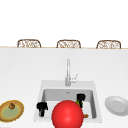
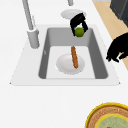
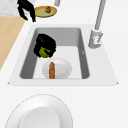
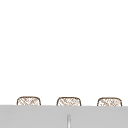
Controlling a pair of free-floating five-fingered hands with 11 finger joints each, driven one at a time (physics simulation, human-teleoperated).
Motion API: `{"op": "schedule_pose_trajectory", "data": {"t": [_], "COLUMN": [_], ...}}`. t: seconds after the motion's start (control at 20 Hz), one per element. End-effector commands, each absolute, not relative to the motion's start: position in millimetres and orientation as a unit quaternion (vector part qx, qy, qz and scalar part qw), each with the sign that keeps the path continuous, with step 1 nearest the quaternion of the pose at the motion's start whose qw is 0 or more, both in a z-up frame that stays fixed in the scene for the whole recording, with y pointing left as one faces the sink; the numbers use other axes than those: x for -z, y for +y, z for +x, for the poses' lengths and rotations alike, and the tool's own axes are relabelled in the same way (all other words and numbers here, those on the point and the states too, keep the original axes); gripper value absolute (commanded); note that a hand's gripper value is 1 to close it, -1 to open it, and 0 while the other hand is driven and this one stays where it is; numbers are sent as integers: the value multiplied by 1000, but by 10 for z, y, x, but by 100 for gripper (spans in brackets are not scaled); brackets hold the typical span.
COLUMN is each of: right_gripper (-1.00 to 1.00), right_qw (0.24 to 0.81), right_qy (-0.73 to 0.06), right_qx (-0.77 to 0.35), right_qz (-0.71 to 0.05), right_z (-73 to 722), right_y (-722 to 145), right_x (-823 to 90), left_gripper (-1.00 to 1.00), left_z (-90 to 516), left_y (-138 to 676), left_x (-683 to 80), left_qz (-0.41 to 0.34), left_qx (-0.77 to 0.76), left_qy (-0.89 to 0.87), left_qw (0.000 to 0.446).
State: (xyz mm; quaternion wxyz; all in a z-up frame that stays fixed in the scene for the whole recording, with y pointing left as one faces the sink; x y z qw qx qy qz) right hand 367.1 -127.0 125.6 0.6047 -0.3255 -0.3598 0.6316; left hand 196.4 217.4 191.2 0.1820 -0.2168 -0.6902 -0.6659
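Note:
My right hand (image 1: pixel 80 97) hangs over the right half of the sink (image 1: pixel 96 100), its fingers curled round a small green round fruit (image 1: pixel 79 103). The left side view has that hand (image 2: pixel 78 22) above the fruit (image 2: pixel 79 32), and in the right side view the hand (image 3: pixel 45 43) covers the fruit (image 3: pixel 44 52) from above. Below lies a white plate (image 2: pixel 63 65) in the basin, with a long orange-brown piece of food (image 2: pixel 74 57) on it. My left hand (image 1: pixel 41 107) hovers at the sink's front left corner with relaxed fingers that hold nothing.
A big red ball (image 1: pixel 67 114) covers the sink's front edge in the front view. The faucet (image 1: pixel 68 72) stands behind the basin. On the counter are a yellow-rimmed plate (image 1: pixel 11 110) with a brown item at the left and a white plate (image 1: pixel 116 105) at the right.

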Motion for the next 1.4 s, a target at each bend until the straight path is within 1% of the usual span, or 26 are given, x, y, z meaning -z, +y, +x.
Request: {"op": "schedule_pose_trajectory", "data": {"t": [0.0,0.15,0.3,1.0,1.1,1.35], "right_gripper": [100,100,100,100,100,100], "right_qw": [593,596,586,605,602,596], "right_qy": [-381,-390,-386,-372,-377,-394], "right_qx": [-624,-618,-626,-615,-613,-612], "right_qz": [-336,-334,-341,-342,-346,-338], "right_z": [3920,4098,4259,4947,4833,4921], "right_y": [-1125,-1013,-893,-444,-509,-561], "right_x": [-1028,-861,-631,533,700,928], "left_gripper": [0,0,0,0,0,0], "left_z": [1964,1964,1964,1964,1964,1964], "left_y": [2174,2174,2174,2174,2174,2174], "left_x": [-1912,-1912,-1912,-1912,-1912,-1912], "left_qz": [-217,-217,-217,-217,-217,-217], "left_qx": [666,666,666,666,666,666], "left_qy": [-690,-690,-690,-690,-690,-690], "left_qw": [182,182,182,182,182,182]}}
